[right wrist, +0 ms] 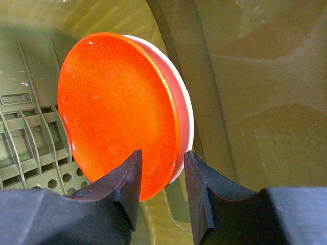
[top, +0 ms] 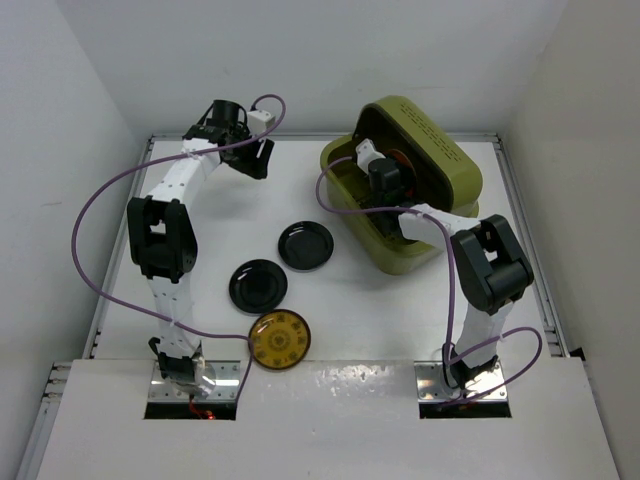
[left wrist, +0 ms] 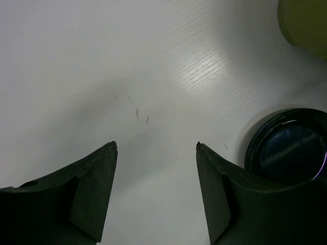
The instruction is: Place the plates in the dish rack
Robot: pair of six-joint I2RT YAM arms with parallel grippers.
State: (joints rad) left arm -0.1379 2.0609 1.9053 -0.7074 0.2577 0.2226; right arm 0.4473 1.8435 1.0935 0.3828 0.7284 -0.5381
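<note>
My right gripper (right wrist: 162,153) is inside the olive-green dish rack (top: 455,195), partly open around the lower rim of the orange plate (right wrist: 117,107). The plate stands on edge over the slatted floor (right wrist: 25,148). In the top view the gripper (top: 385,178) hides most of the plate. Two glossy black plates (top: 305,245) (top: 259,285) and the dark yellow patterned plate (top: 280,340) lie on the table. My left gripper (top: 262,155) is open and empty over the far left of the table (left wrist: 157,145), with a black plate (left wrist: 288,150) to its right. The cream plate stands right behind the orange one.
The rack's domed lid (top: 430,130) stands open at the back right. A corner of the rack (left wrist: 306,23) shows in the left wrist view. White walls close in the table on three sides. Purple cables loop beside both arms.
</note>
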